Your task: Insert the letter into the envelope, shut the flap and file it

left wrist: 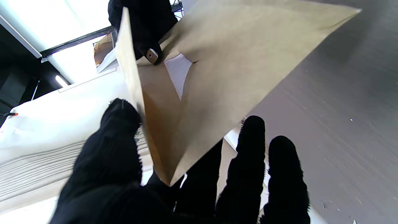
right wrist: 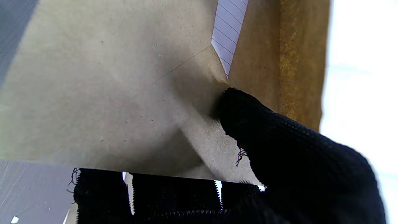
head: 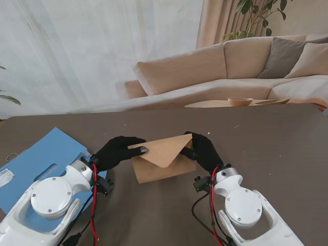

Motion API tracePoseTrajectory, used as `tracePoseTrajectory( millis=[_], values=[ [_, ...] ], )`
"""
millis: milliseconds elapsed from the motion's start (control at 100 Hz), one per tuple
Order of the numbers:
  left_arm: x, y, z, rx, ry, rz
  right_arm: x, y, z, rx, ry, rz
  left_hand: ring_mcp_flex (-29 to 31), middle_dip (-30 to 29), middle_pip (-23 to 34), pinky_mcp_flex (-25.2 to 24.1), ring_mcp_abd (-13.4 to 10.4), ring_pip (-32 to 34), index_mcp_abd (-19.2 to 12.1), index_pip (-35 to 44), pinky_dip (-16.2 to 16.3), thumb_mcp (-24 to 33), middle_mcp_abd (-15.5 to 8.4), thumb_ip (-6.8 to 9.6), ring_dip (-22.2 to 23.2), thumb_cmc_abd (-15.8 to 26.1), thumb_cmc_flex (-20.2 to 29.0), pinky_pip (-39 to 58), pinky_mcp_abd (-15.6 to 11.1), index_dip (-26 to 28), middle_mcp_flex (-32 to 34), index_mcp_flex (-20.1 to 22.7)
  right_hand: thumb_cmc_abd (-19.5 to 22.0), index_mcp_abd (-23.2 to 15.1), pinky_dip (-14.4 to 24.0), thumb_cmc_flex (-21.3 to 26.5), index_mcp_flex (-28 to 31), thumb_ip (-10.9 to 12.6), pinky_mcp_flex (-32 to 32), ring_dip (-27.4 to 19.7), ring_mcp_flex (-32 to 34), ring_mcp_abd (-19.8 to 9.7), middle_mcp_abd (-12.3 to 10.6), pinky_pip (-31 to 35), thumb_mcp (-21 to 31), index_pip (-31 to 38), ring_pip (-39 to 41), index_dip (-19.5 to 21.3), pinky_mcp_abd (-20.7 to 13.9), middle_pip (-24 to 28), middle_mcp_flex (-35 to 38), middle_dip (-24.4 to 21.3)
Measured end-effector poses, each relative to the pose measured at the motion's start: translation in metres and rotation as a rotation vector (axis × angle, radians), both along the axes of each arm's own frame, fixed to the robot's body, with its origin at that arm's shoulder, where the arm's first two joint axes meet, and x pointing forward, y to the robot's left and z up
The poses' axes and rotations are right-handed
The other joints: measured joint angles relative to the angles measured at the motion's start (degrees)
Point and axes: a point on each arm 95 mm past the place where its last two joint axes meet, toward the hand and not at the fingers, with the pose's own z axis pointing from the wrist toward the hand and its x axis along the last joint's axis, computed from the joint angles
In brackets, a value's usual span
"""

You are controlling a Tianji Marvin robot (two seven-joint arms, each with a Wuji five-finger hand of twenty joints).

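Both hands are at the envelope (head: 163, 161) at mid-desk (head: 266, 148): left hand (head: 117, 152) fingers closing around the flap (head: 165, 148), right hand (head: 204, 151) gripping the side. Light, bendy paper; best held by its edges. The letter (right wrist: 228, 34) sits inside.

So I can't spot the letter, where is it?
Inside the envelope held mid-table in the right hand; only a lined sliver of the letter shows under the flap in the wrist views.
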Motion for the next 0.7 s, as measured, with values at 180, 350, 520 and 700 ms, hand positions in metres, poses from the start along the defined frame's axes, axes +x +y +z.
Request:
tracePoseTrajectory(
  millis=[180, 350, 520, 700],
  values=[
    [-0.0018, 0.0029, 0.0008, 0.034, -0.006, -0.028, 0.0012, 0.001, 0.0015, 0.006, -0.002, -0.002, 0.0, -0.6, 3.0, 0.1, -1.6, 7.2, -0.9, 3.5, -0.7, 6.6, -1.7, 0.0, -1.9, -3.2, 2.6, 3.2, -0.2, 0.8, 2.8, 0.5, 0.0, 0.0, 0.0, 0.0, 0.0, 0.0, 0.0, 0.0, 0.0, 0.0, 0.0, 0.0, 0.0, 0.0, 0.0, 0.0, 0.0, 0.0, 0.0, 0.1],
    [-0.0015, 0.0021, 0.0008, 0.049, -0.021, -0.031, 0.0026, 0.0016, 0.0028, 0.009, -0.006, 0.003, 1.5, 8.2, 5.8, 1.2, -2.1, 13.1, -3.6, 15.0, -0.7, 1.4, -3.1, 0.0, -1.9, -2.8, 15.1, 6.6, -0.6, 1.1, 7.9, 3.0, 0.0, 0.0, 0.0, 0.0, 0.0, 0.0, -0.5, 0.0, 0.0, 0.0, 0.0, 0.0, 0.0, -0.4, 0.0, 0.0, 0.0, 0.0, 0.0, 0.1],
    [-0.0006, 0.0, 0.0015, 0.019, -0.03, 0.005, 0.0026, 0.0017, 0.0025, 0.001, -0.014, 0.043, 3.5, 10.5, 9.4, 3.4, -2.1, 18.4, -3.6, 19.8, -0.7, 1.1, -3.1, 0.0, -1.0, -2.8, 16.9, 10.2, -0.6, 1.6, 9.6, 4.2, 0.8, 1.4, -0.1, 0.0, -1.0, 0.0, -4.0, 0.0, -2.0, 0.0, -0.2, -0.3, 0.0, -2.9, -2.0, -3.6, 0.0, -2.4, -1.4, -1.5],
    [0.0013, -0.0002, 0.0034, -0.011, -0.048, 0.05, -0.001, -0.0043, 0.0034, -0.039, -0.001, 0.154, 3.6, 13.3, 12.3, 3.8, -2.1, 21.5, -3.5, 22.9, -0.7, 2.3, -2.6, 0.0, -0.1, -2.8, 17.0, 12.4, -0.6, 5.4, 9.6, 4.1, 1.1, 3.2, -0.9, 1.5, -10.0, 0.7, -16.3, -2.2, -15.9, -0.2, -2.0, -10.0, 3.9, -21.5, -13.0, -0.6, -3.1, -8.7, -18.5, -4.6]
  ],
)
